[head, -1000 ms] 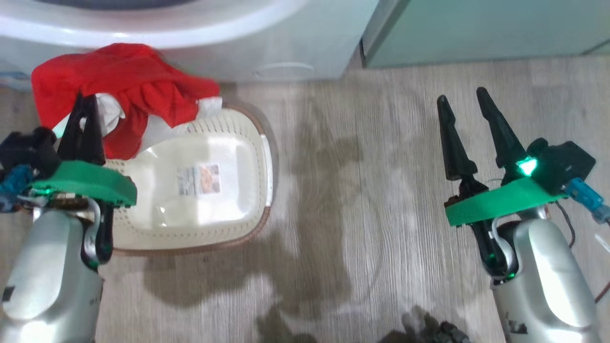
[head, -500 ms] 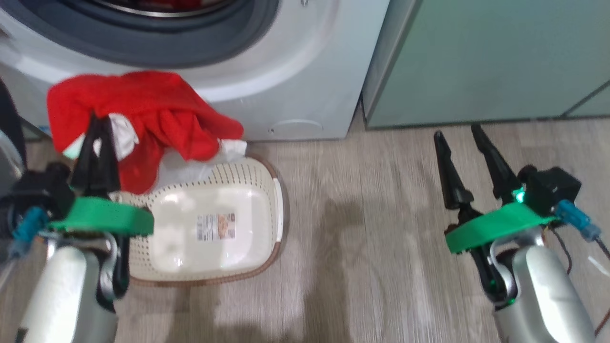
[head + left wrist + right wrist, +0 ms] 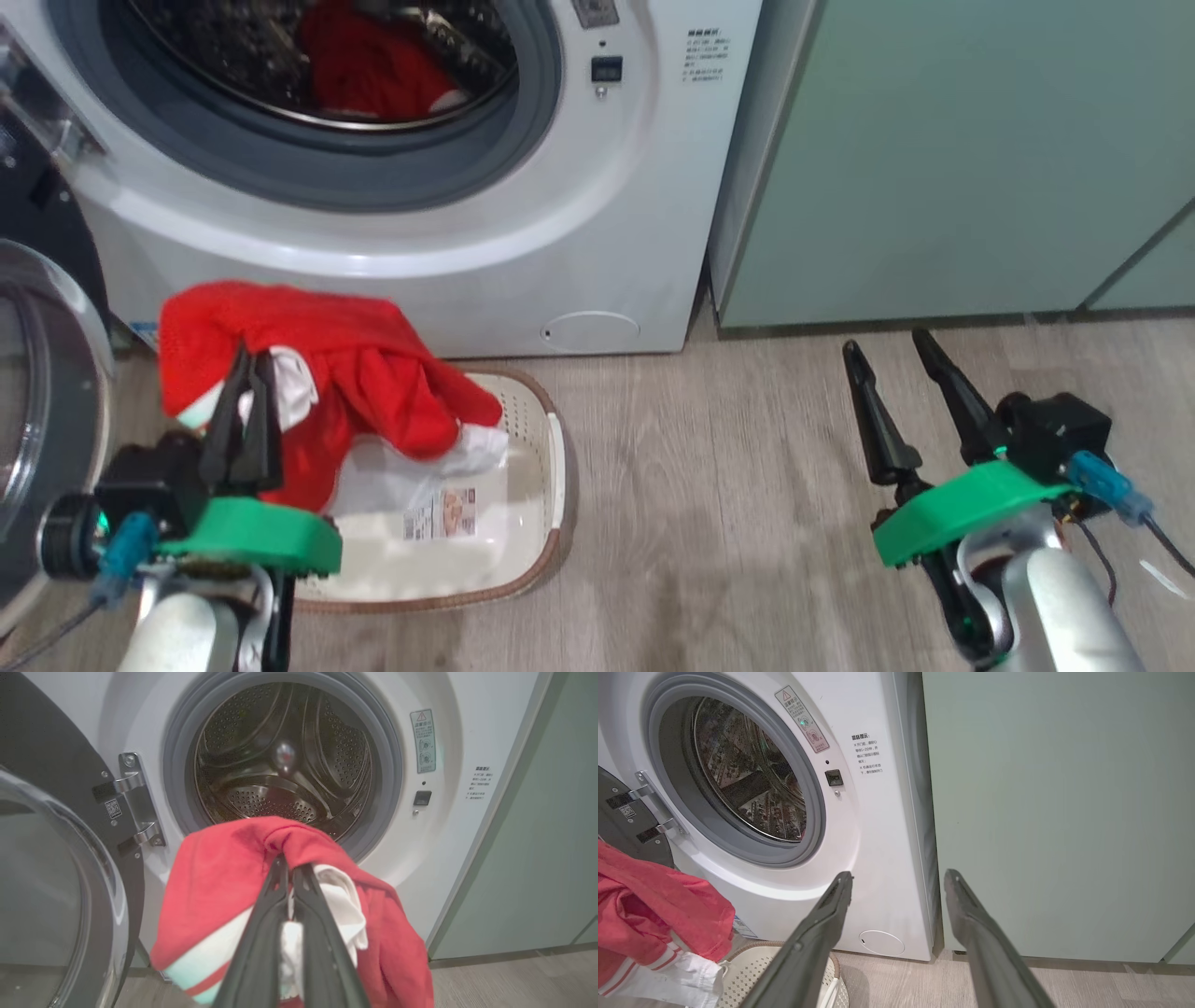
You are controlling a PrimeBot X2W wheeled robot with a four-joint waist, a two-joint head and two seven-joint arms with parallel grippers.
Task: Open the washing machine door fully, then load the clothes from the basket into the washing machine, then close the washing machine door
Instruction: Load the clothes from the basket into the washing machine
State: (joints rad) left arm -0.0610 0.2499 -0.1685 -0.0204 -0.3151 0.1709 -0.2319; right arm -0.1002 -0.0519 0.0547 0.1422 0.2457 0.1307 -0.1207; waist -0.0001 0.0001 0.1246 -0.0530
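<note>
The left gripper point(image 3: 250, 369) had its two slim dark fingers clamped together on a fold of the soft red clothes point(image 3: 373, 373), which hung crumpled, white panels showing, over the perforated cream basket point(image 3: 558, 448). The right gripper point(image 3: 885, 343) held its tapered fingers apart, empty, above the wood-grain floor point(image 3: 728, 523). Beyond, the white washing machine point(image 3: 635, 187) stood open, its round glass-bowled door point(image 3: 42, 373) swung left, a red garment point(image 3: 369, 65) lying in the steel drum point(image 3: 215, 56).
</note>
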